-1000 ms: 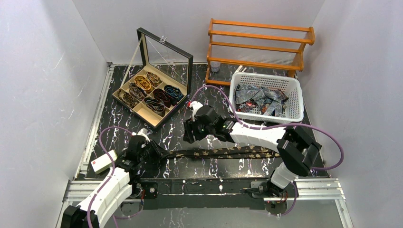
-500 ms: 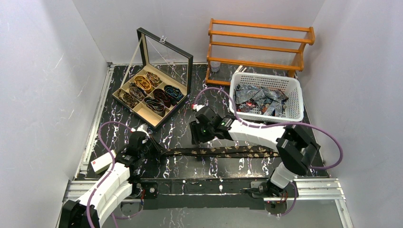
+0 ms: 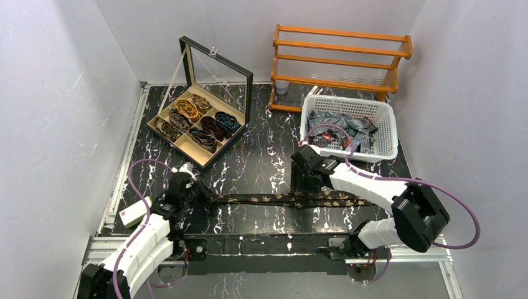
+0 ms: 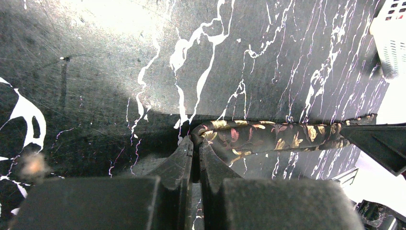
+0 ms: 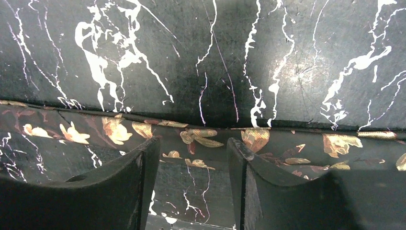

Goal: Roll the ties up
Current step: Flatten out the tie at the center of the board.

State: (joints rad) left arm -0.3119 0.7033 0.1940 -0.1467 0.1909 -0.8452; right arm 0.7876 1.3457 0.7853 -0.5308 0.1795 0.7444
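Top view: I am looking down on one dark floral tie lying stretched flat across the lower middle of the frame on the black marbled tabletop, running left to right.

At the tie's left end, the left gripper is pinching the fabric. In the left wrist view its two fingers are pressed together, with the tie's curled end caught at their tips and the rest trailing off to the right of the frame.

Right of centre, the right gripper is hovering over the tie's middle stretch. In the right wrist view its fingers are standing apart, holding nothing, while the gold-leaf fabric is running crosswise beneath the gap.

In the upper left, one display box with its glass lid propped up is holding rolled ties; I am counting seven coils. In the upper right, one white basket is holding a heap of loose ties too tangled to count. One wooden rack is standing behind it.

At the lower left, one small white device is showing a red label; I cannot read its writing.
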